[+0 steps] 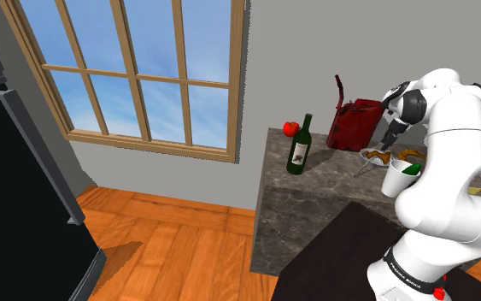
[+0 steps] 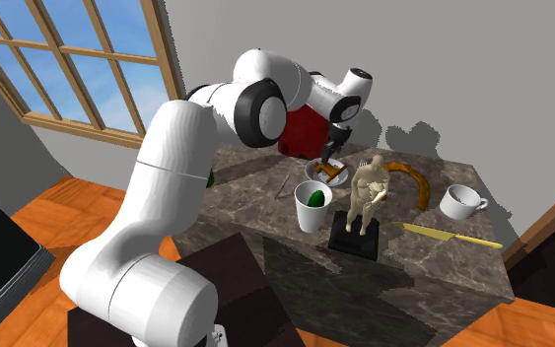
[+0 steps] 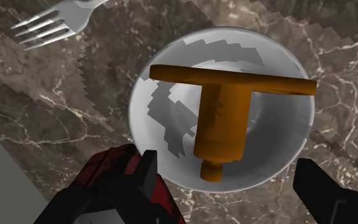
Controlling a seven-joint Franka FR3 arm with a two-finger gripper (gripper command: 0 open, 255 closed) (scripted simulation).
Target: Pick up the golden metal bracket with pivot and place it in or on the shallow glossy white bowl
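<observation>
Beside bowl (image 3: 274,57), fork (image 3: 50,22) and red can (image 1: 354,126)

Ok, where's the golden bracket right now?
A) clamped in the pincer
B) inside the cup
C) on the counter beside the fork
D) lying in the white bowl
D: the wrist view shows the bracket resting inside the bowl, with the pincer open and not touching it.

Bright, uneven light. Sky-lit window (image 1: 136,68) at 11 o'clock, shoulder view. Jagged, blocky shadows cross bowl (image 3: 276,127) and counter (image 3: 44,108).
</observation>
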